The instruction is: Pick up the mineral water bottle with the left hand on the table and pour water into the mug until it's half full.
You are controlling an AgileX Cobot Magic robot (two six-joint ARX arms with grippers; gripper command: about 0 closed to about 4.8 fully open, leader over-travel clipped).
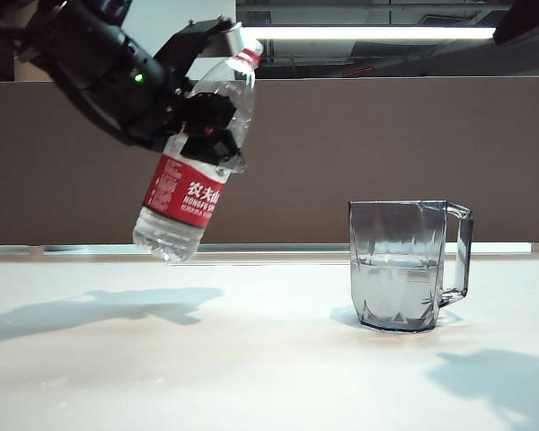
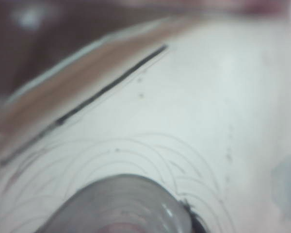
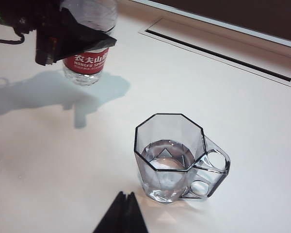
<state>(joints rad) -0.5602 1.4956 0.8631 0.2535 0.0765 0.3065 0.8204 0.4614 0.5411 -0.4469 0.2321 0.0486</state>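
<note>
The mineral water bottle is clamped in the left end effector, held clear above the table at the left, tilted with the neck up and toward the mug. The mug is stood on the table, well apart (roughly half full of water). The right end effector is seen near the mug, its finger tips together, nothing held.

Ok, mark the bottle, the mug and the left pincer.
mineral water bottle [image 1: 184,199], exterior view, red label.
mug [image 1: 397,269], exterior view, front wall.
left pincer [image 1: 205,126], exterior view, where it clamps the bottle.
</note>
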